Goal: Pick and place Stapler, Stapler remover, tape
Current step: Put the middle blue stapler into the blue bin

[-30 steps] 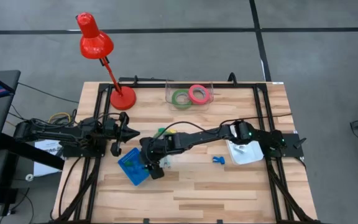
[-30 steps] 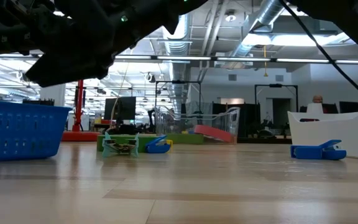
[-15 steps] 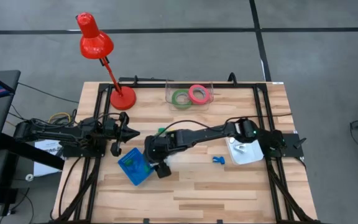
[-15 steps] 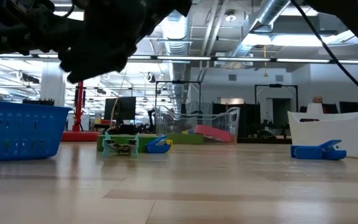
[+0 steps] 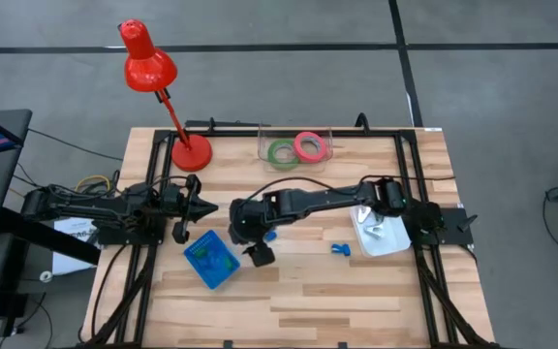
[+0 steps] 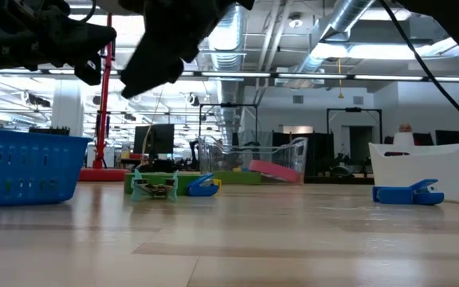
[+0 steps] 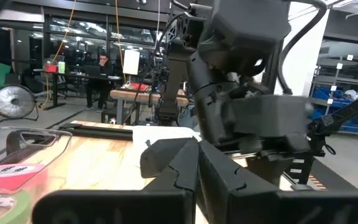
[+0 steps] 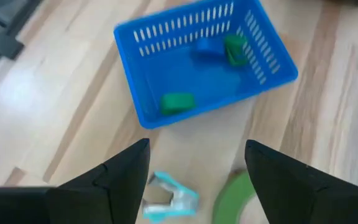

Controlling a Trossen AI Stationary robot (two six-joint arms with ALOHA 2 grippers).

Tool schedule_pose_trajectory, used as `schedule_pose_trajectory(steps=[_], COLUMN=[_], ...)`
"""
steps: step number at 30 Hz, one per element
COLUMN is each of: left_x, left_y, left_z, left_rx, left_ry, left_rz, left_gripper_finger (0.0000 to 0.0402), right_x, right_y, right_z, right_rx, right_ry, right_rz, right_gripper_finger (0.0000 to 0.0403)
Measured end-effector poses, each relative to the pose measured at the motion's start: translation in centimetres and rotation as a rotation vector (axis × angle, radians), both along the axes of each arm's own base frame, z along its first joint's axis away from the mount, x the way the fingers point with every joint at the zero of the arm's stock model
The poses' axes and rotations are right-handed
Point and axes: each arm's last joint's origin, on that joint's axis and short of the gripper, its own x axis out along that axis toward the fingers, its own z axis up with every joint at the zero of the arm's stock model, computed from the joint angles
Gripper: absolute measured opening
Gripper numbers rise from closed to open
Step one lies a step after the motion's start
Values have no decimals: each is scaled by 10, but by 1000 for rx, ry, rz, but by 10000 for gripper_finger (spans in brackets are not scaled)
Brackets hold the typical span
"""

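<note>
Tape rings are split between 2 places: a green ring point(image 5: 281, 153) and a pink-red ring point(image 5: 308, 146) lie in the clear bin point(image 5: 263, 142) at the table's far edge, and another green ring point(image 8: 235, 198) lies on the wood beneath the right gripper point(image 5: 252, 242). That gripper has pulled back from above the blue basket point(image 5: 211, 260) over the last second and now hangs just beside it, toward the table's middle, fingers spread wide with nothing between them. In the right wrist view the basket already holds 3 small pieces, 2 green point(image 8: 178, 102) and 1 blue point(image 8: 207, 47), so a drop looks finished and the arm is likely turning to the next item. A pale teal clip-like piece point(image 8: 165, 195) sits close to the green ring on the table, and either could be the next pick. A blue piece point(image 5: 339, 250) lies apart nearer the white tray point(image 5: 384, 243). The left gripper point(image 5: 184, 206) waits at the table's left side, its fingers pressed together and empty in its own wrist view. A red desk lamp point(image 5: 163, 87) stands at the far left corner.
</note>
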Motion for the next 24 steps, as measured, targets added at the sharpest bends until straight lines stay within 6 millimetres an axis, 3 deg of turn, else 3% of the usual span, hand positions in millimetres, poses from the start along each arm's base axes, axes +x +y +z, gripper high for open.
schedule_pose_trajectory(steps=[9, 13, 24], left_x=[0, 0, 0], left_y=[0, 0, 0], left_z=[0, 0, 0], left_rx=[0, 0, 0], left_ry=[0, -1, -2], left_rz=[0, 0, 0], left_gripper_finger=[8, 8, 8], right_x=[-4, -12, -72], right_y=[-7, -9, -14], right_z=[-2, 10, 31], right_rx=[-5, -4, 3], right_ry=[50, 36, -20], right_rz=[-14, -15, -27], right_gripper_finger=[255, 255, 255])
